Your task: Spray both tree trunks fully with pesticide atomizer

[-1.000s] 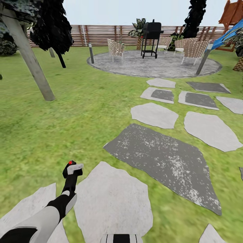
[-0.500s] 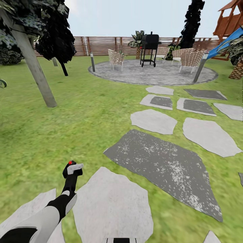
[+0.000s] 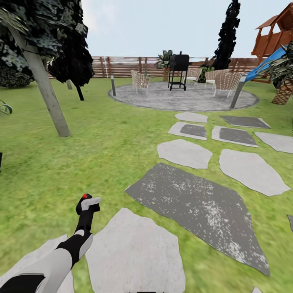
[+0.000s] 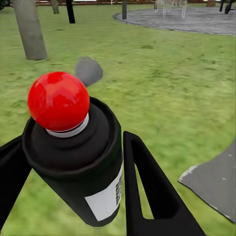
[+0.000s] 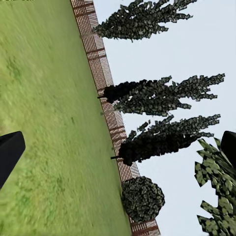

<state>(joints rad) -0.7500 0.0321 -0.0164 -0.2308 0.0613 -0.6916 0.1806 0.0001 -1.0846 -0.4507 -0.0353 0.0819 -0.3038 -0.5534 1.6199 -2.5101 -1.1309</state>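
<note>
Head view: my left gripper [image 3: 86,211] is closed around the pesticide atomizer [image 3: 86,204], a small black cylinder with a pale trigger head and red tip, held over mottled green lawn [image 3: 101,138] beside flat, irregular grey stepping stones [image 3: 134,252]. A straight grey-brown tree trunk [image 3: 47,95] stands ahead to the left.

Left wrist view: two matte black fingers [image 4: 150,191] clamp the glossy bottle on both sides; its red tip is spherical.

Right wrist view: black fingertips [image 5: 10,152] sit at opposite frame edges, spread wide, holding nothing, facing the slatted wooden fence [image 5: 105,105].
</note>
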